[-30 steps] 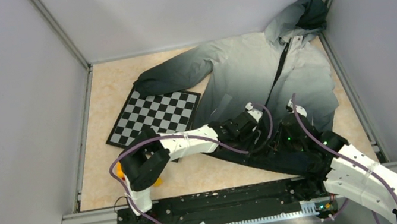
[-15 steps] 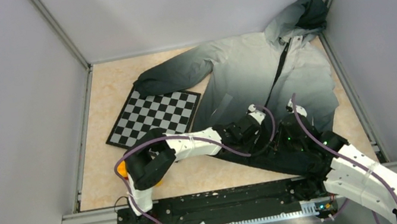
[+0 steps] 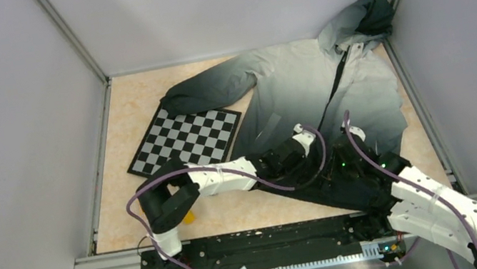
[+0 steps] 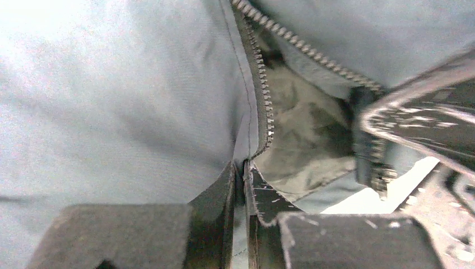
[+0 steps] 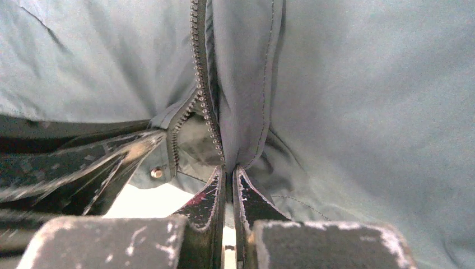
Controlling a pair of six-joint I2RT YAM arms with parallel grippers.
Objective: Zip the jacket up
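Since a second ago the left arm's elbow has swung lower and leftward. The left claw (image 4: 245, 168) is pinched closed on the jacket (image 3: 301, 88) at one edge of its zipper (image 4: 263, 101), and the right claw (image 5: 228, 171) is clamped on the opposite edge. The jacket lies spread on the table (image 3: 136, 100) with one sleeve over the checkerboard's far edge and its hood in the far right corner.

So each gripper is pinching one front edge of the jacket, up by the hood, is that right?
Not quite. The left gripper and the right gripper are each shut on one front edge of the jacket beside the zipper teeth. But they are at its dark bottom end, well away from the hood. The top view shows this.
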